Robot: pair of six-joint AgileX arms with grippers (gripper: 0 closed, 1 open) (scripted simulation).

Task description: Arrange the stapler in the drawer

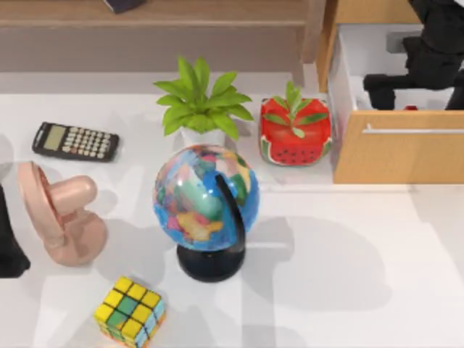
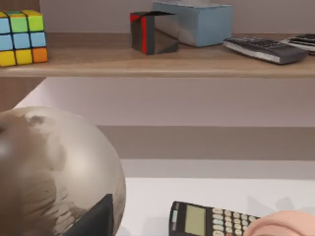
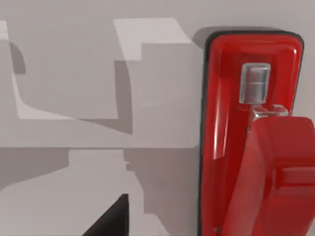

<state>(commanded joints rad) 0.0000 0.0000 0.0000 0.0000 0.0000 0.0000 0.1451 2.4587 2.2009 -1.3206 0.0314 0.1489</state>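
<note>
The drawer, light wood with a white inside and a silver bar handle, stands pulled out at the top view's back right. My right gripper reaches down into it, open. The red stapler lies flat on the drawer's white floor; a sliver of the stapler shows behind the drawer front, the rest hidden under the arm. One dark fingertip stands beside the stapler, apart from it. My left arm is parked at the table's left edge.
Left of the drawer sit a watermelon-patterned pot and a green plant. A globe stands mid-table, a Rubik's cube in front, a pink fan and calculator at left. A wooden shelf runs along the back.
</note>
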